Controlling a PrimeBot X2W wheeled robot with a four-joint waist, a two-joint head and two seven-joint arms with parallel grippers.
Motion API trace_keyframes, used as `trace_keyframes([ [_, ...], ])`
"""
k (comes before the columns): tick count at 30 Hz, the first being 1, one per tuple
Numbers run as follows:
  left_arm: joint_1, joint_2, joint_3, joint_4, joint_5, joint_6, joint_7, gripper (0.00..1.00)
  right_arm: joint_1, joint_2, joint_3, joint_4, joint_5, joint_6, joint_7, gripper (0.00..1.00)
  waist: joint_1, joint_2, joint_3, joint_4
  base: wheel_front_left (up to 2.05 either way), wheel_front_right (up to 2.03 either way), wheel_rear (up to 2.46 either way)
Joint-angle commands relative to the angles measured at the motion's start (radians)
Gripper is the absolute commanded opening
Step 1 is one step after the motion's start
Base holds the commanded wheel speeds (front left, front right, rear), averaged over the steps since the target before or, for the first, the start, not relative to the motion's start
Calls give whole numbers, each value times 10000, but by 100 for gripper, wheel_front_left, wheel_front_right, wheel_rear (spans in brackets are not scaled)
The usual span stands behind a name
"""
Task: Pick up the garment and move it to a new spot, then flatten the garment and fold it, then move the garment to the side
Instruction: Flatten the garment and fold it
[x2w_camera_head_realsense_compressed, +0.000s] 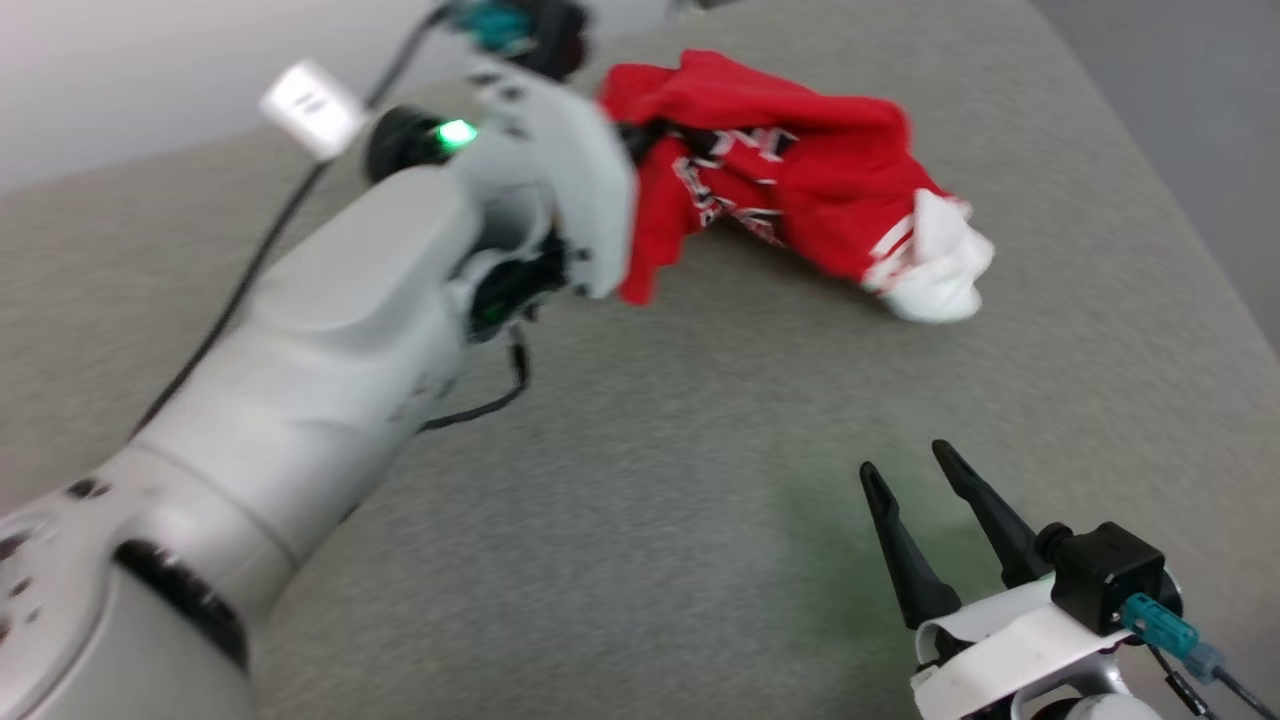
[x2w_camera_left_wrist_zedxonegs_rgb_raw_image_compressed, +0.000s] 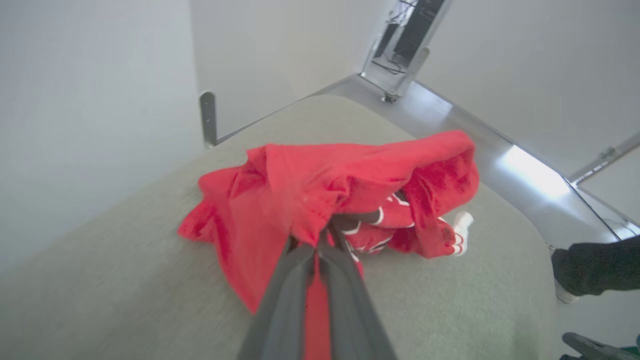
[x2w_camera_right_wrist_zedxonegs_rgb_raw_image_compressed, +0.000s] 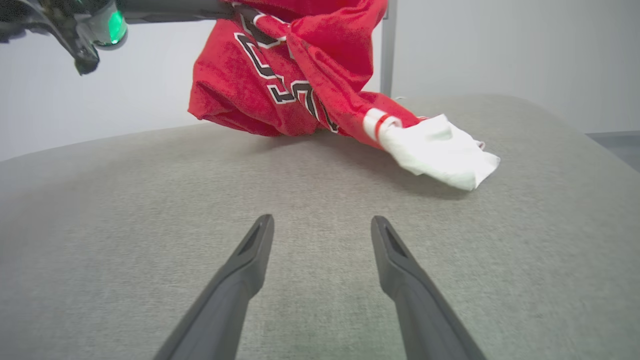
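Grey woven cloth covers the desk (x2w_camera_head_realsense_compressed: 700, 480), which spreads wide and bare across the near half of the scene. The pale left arm (x2w_camera_head_realsense_compressed: 300, 340) reaches from the near left to the far middle. There the left jaws are clenched on a fold of the garment (x2w_camera_head_realsense_compressed: 800, 170); in the left wrist view the two dark fingers (x2w_camera_left_wrist_zedxonegs_rgb_raw_image_compressed: 285, 300) lie pressed together with red cloth pinched between them.

The garment is a bright red jersey T-shirt, bunched at the far side of the desk, right of the left arm. Its gripped part hangs raised from the left jaws, and the rest sags down to the right. The white sleeve (x2w_camera_head_realsense_compressed: 935, 270), with its red stripe trim, rests on the desk at the garment's right end. Black, white-edged lettering (x2w_camera_right_wrist_zedxonegs_rgb_raw_image_compressed: 272, 85) shows crumpled across the hanging folds.

The right jaws wait at the near right, well apart from the garment, fingers (x2w_camera_right_wrist_zedxonegs_rgb_raw_image_compressed: 250, 270) spread and holding nothing. A small green light (x2w_camera_head_realsense_compressed: 455, 132) glows on the left wrist.

The jersey looks light, limp and a little slick, so it will likely drape and drag rather than keep any shape. A single pinch in a bunched fold carries it well enough for moving. For flattening, two holds at the shoulders or along the hem would probably serve better, once those edges can be made out.
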Motion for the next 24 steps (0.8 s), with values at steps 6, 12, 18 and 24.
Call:
trace_keyframes([
  [6, 1570, 861, 606, -193, -1077, 15, -1029, 0, 364, -225, -222, -693, -204, -14, 557, 100, 0, 0, -824, 1848, 0, 0, 0],
  [12, 3044, 1331, 781, 192, -1791, 32, -1095, 0, 476, -348, -402, -1217, -282, -14, 952, 100, 0, 0, -739, 2349, 0, 0, 0],
  [18, 3427, 1456, 598, 874, -2074, 221, -76, 0, 433, -420, -413, -1515, -314, -14, 1154, 100, 0, 0, -572, 2407, 0, 0, 0],
  [24, 3284, 1554, 320, 1094, -1947, 179, 665, 100, 460, -341, -343, -1533, -291, -14, 1184, 100, 0, 0, -553, 2276, 0, 0, 0],
])
